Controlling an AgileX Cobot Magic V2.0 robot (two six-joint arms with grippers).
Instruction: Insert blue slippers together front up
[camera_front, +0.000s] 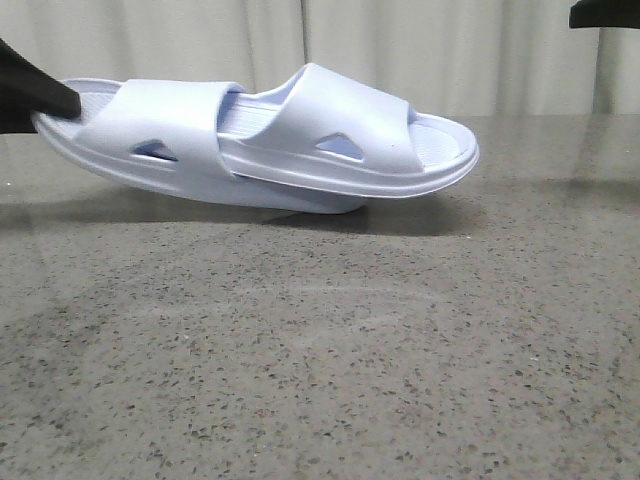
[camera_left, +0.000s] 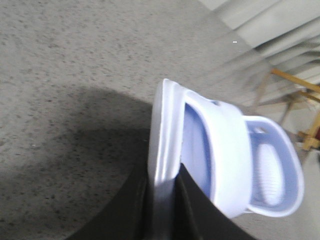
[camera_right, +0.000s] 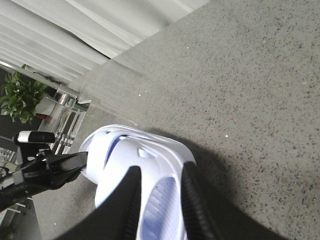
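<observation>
While the pair of pale lavender-blue moulded foam slippers (camera_front: 270, 140) sat nested, one pushed through the other's strap, the left gripper (camera_left: 162, 200) had its jaws clenched on the toe rim of the outer slipper, tilting the pair, its underside low over the grey speckled stone tabletop (camera_front: 330, 340). The right gripper (camera_right: 159, 200) hung above with jaws released.

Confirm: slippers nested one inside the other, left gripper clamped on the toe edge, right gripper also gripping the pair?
Not quite. The blue slippers are nested and the left gripper is clamped on one end's rim, but the right gripper grips nothing: the right wrist view shows its fingers apart above the pair.
</observation>
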